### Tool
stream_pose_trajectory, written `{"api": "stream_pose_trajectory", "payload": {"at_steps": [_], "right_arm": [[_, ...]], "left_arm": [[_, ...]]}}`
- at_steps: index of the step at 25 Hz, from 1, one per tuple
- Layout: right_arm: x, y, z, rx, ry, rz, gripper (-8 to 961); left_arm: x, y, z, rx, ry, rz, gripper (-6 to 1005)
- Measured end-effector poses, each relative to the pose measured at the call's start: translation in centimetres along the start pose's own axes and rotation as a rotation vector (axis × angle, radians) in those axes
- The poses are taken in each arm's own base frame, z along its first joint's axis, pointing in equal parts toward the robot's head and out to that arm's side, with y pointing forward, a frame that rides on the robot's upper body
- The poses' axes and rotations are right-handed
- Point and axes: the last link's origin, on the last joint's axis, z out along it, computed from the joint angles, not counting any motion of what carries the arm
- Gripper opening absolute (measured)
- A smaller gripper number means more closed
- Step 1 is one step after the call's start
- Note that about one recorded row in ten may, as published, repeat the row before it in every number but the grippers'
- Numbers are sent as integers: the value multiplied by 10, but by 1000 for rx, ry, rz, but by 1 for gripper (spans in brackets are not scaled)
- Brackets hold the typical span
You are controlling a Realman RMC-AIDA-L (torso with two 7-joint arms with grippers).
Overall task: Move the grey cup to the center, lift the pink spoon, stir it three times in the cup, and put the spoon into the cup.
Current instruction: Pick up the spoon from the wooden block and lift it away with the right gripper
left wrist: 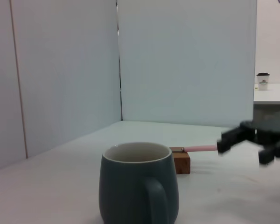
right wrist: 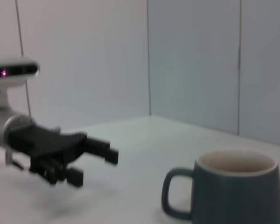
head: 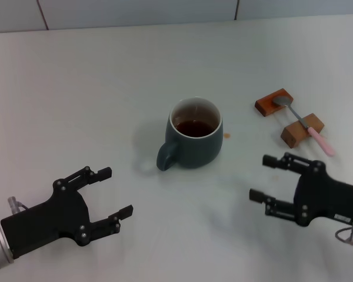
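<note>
The left claw (head: 115, 194) hovers low over the near left of the white tabletop (head: 94, 88), its two black fingers spread wide with nothing between them, tips pointing toward the grey cup (head: 193, 134). From the right wrist view the same claw (right wrist: 95, 161) shows from the side, clear of the cup (right wrist: 235, 191) and well short of its handle.

The right claw (head: 265, 178) sits opposite, at the near right, also spread wide and gripping nothing, its fingertips turned toward the cup. The left wrist view catches it (left wrist: 242, 144) beyond the mug (left wrist: 137, 186), off to one side.

Between the two claws, near the middle of the tabletop, the grey cup stands upright with dark brown liquid inside and its loop handle turned toward the left claw. A small brown spot (head: 227, 136) marks the surface just beside the cup.

Farther right, beyond the right claw, the pink spoon (head: 306, 126) lies bridged across two brown wooden blocks (head: 275, 102), its metal bowl on the farther block and its pink handle reaching past the nearer one.
</note>
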Motion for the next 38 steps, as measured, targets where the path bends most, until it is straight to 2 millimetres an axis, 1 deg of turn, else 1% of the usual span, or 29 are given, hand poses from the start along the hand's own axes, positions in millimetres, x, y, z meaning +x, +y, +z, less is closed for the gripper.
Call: {"api": "stream_pose_trajectory", "payload": {"at_steps": [2,4,6,9,10,13,15,17,18,19,20,24,25,26,28,31,38], "right_arm": [[-8,2,-6,27,-81,21,731],[-19,6,-17,64,-197,62,731],[-31,11,-32,115,-350,153,730],[-42,17,-49,160,-557,343,730],[-44,18,-55,174,-622,438,730],[-42,19,-71,200,-749,690,729],[-37,20,-79,206,-802,851,729],[-31,18,-84,200,-817,1007,728],[-24,18,-87,192,-808,1152,728],[-24,18,-87,192,-808,1152,728],[-19,19,-87,192,-800,1240,728],[-4,25,-86,212,-760,1420,727],[-2,25,-86,215,-751,1442,727],[5,26,-83,227,-716,1503,727],[7,27,-82,234,-704,1522,727],[17,27,-82,290,-675,1563,728],[30,24,-78,378,-636,1594,728]], "left_arm": [[0,0,0,4,-2,-1,813],[0,-1,0,9,0,-1,813],[0,-2,0,15,3,-1,813],[1,-3,0,19,5,-1,813],[1,-3,0,19,5,-1,813],[1,-3,0,18,6,-1,813],[1,-4,1,18,7,-1,813],[2,-4,0,18,7,-2,813],[2,-4,0,18,8,-1,813],[2,-4,0,18,8,-1,813],[2,-4,0,18,8,-1,813],[2,-4,0,16,6,0,813],[2,-4,1,15,8,0,813],[2,-4,0,16,11,0,813],[3,-4,0,15,14,1,813],[3,-4,0,14,16,4,813],[5,-5,0,11,24,7,813]]}}
